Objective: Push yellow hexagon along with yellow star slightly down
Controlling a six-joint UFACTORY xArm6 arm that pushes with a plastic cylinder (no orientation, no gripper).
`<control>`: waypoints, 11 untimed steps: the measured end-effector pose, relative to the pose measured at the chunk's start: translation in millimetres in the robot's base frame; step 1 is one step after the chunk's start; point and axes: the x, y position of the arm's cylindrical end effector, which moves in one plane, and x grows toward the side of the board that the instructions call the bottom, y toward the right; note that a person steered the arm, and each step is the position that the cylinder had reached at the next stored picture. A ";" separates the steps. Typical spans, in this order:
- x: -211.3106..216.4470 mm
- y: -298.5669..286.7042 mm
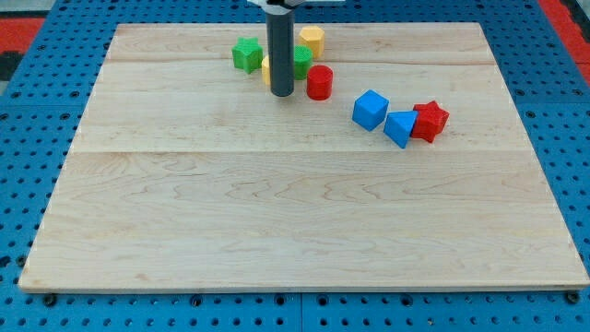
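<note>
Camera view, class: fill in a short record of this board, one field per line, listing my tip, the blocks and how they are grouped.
board: wooden table top
my tip: at the view's top centre, just below the top cluster
yellow hexagon: nearest the view's top, right of the rod
yellow star: mostly hidden behind the rod
green star: left of the rod
second green block: right of the rod, shape unclear
red cylinder: right of the tip
right group: blue cube, blue block, red star
</note>
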 end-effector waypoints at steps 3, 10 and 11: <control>-2.9 104.5; -86.2 16.6; -81.4 34.9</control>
